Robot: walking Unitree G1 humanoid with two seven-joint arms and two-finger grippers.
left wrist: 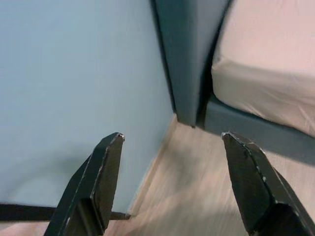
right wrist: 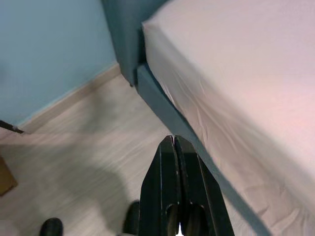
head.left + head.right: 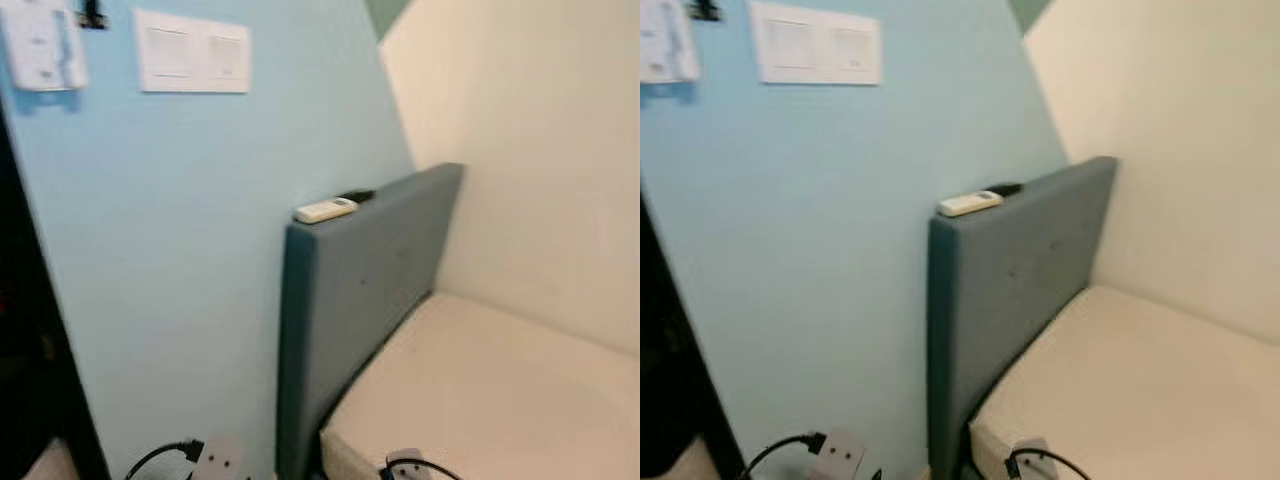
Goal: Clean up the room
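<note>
A white remote (image 3: 325, 210) lies on top of the grey-blue headboard (image 3: 360, 290), with a small black object (image 3: 356, 195) just behind it. The bed's cream mattress (image 3: 500, 390) has a sheet on it. My left gripper (image 1: 172, 137) hangs open, nothing between its fingers, above the wood floor (image 1: 197, 187) by the blue wall and the headboard's foot. My right gripper (image 2: 173, 138) is shut on nothing, low over the floor beside the bed frame (image 2: 162, 105). Both arms sit low, far below the remote.
The blue wall (image 3: 180, 270) carries a white switch plate (image 3: 192, 52) and a white wall unit (image 3: 40, 45). A dark opening (image 3: 25, 340) lies at the left. A cream wall (image 3: 540, 150) stands behind the bed. A brown box corner (image 2: 5, 178) rests on the floor.
</note>
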